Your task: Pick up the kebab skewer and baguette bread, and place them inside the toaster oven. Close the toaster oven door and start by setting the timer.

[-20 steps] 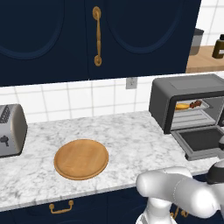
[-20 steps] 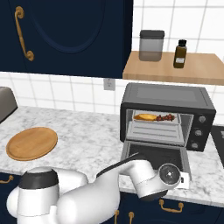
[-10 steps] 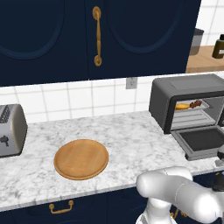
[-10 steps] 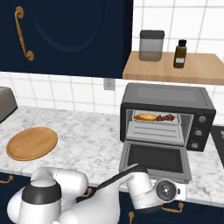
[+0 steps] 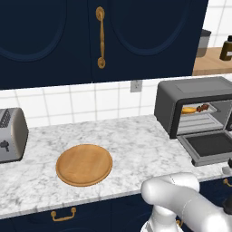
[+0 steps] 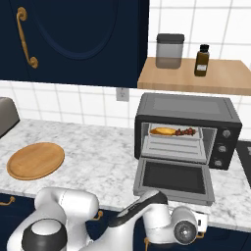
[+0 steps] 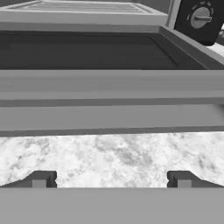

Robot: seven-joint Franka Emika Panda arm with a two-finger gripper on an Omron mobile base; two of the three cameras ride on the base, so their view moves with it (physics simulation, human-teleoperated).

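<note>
The toaster oven (image 6: 188, 128) stands on the marble desk (image 6: 103, 162) against the tiled wall, below a wooden shelf (image 6: 198, 77) that carries a grey canister (image 6: 169, 50) and a dark bottle (image 6: 201, 60). The toaster oven door (image 6: 174, 179) is dropped flat in front of the toaster oven, its window facing up and its front edge stopping short of the rim of the desk. Inside the toaster oven, on the upper rack, the baguette bread (image 6: 164, 131) lies to the left and the kebab skewer (image 6: 186, 131) just beside it to the right — the two rest in one line. The gripper (image 7: 111, 178) sits low in front of the toaster oven door, jaws spread wide with nothing between them; in the hand view the door's bar handle (image 7: 109, 103) runs across just ahead of the fingertips (image 7: 40, 179), apart from them, and a control knob (image 7: 200, 18) shows beyond. Well to the left of the toaster oven lies a round wooden plate (image 5: 84, 164), and farther left a silver slot toaster (image 5: 11, 135).
</note>
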